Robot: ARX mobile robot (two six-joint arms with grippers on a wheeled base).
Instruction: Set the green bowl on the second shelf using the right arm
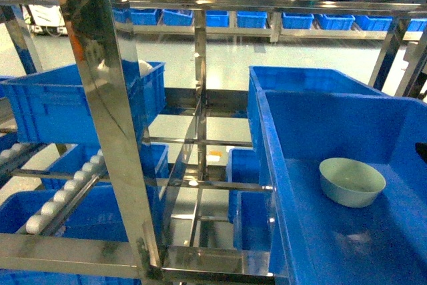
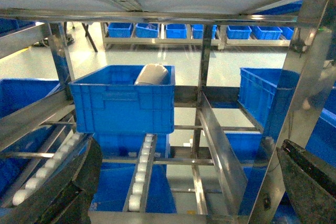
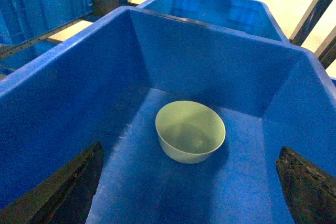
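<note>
— Where was the green bowl [image 3: 190, 130]?
— It sat upright on the floor of a big blue bin [image 3: 63, 87], near the back wall.
— Its look?
— Small, round, pale mint, plain, glossy inside, nothing in it.

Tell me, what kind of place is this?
Probably a warehouse or storage room: steel rack shelving with roller tracks, many blue bins in rows, and a polished floor. One bin holds a green bowl.
</note>
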